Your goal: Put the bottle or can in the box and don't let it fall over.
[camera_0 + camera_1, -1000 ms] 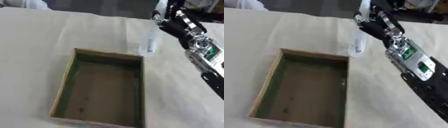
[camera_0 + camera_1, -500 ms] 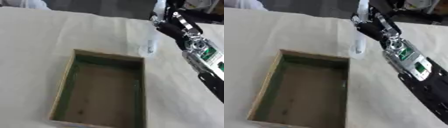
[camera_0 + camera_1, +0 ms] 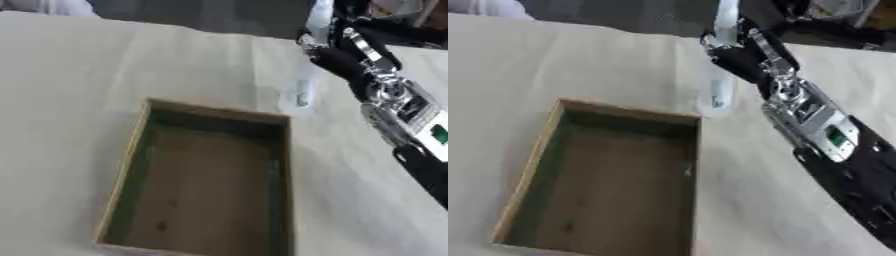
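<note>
Right eye view: the right robot hand, fingers open around a clear bottle, has moved slightly down-frame from a second ago; the bottle stands upright at upper centre, its base now just beyond the far rim of the open box on the cloth-covered worktop. Gripping it and lowering it inside remain.

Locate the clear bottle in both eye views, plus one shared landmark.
Left eye view: bottle right of centre, upper half, beyond the box's far right corner.
Right eye view: bottle just right of centre, upper half.
Shared landmark: the box, far rim nearest the bottle.
</note>
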`<state>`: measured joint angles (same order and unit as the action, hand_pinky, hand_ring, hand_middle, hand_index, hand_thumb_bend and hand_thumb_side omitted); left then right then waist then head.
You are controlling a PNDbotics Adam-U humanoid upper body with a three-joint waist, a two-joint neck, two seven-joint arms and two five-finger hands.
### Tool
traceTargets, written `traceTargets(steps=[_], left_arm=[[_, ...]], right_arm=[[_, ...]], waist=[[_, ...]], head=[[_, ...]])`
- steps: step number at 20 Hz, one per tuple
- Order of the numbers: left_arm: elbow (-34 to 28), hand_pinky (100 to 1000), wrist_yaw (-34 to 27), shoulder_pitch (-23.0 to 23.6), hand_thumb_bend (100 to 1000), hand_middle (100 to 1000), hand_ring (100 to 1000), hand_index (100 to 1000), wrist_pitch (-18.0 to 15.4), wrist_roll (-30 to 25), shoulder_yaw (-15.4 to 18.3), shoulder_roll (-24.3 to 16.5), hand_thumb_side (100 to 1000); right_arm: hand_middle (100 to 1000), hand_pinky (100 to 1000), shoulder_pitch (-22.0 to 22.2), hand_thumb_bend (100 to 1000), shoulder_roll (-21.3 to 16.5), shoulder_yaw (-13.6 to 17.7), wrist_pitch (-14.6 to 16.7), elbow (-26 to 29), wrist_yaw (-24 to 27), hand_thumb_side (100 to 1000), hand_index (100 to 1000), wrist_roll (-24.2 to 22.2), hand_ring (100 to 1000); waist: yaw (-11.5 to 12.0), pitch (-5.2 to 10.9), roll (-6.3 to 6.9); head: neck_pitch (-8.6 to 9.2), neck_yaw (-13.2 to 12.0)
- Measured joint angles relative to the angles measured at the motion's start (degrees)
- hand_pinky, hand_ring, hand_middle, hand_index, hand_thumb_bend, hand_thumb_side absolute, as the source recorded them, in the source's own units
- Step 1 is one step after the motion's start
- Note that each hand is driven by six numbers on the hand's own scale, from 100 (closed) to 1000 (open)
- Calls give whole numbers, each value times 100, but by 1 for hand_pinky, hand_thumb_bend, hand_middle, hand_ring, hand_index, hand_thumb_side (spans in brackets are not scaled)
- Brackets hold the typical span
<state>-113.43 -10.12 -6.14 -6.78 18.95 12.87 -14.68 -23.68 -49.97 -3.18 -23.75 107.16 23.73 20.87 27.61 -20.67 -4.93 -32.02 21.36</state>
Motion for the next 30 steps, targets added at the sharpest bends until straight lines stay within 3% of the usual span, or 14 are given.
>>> traceTargets(steps=[30], left_arm=[[0, 1000, 1, -42, 630, 829, 764, 734, -6, -32, 2, 67, 461]], right_arm=[[1000, 1000, -47, 100, 52, -43, 53, -304, -115, 461, 1000, -416, 1000]], waist=[[89, -152, -57]], head=[[100, 99]])
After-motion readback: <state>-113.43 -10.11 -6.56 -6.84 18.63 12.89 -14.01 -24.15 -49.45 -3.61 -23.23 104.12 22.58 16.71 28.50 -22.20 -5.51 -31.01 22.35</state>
